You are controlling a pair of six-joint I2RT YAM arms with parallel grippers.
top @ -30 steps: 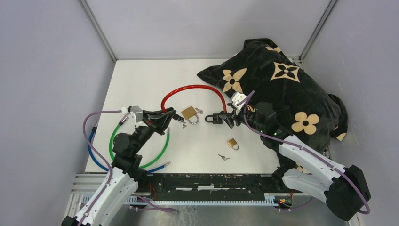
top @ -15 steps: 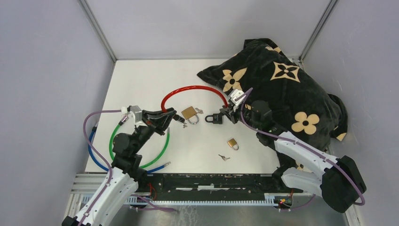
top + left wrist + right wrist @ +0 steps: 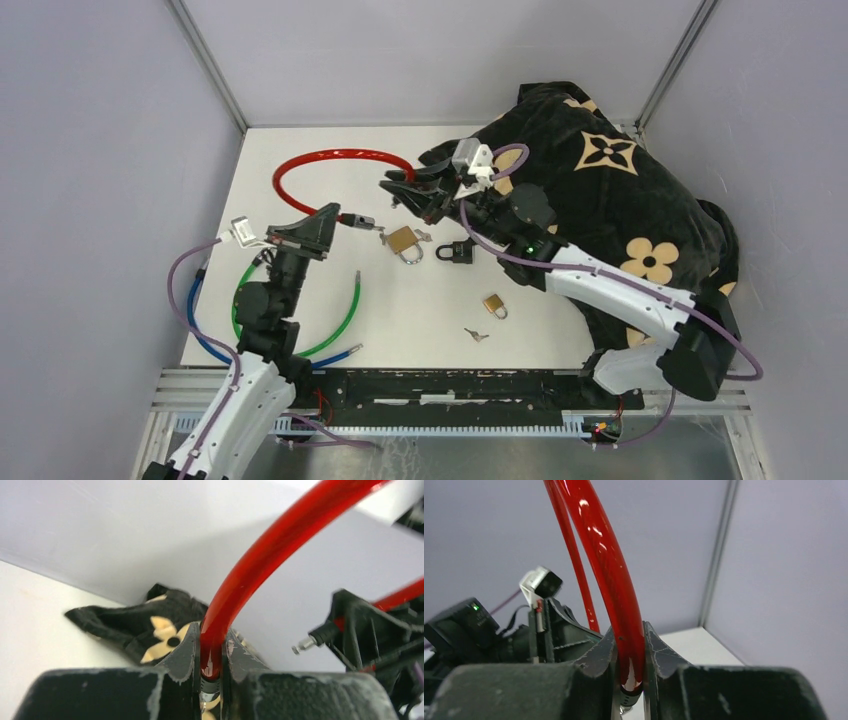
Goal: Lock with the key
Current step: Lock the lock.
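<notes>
Red cable (image 3: pixel 322 153) gripped by left end effector (image 3: pixel 338 215), right end effector (image 3: pixel 392 187)

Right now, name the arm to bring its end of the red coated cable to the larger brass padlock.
Probably left: the left gripper clamps the red coated cable, whose metal tip is high above the larger brass padlock. The right gripper holds its end farther away.
</notes>
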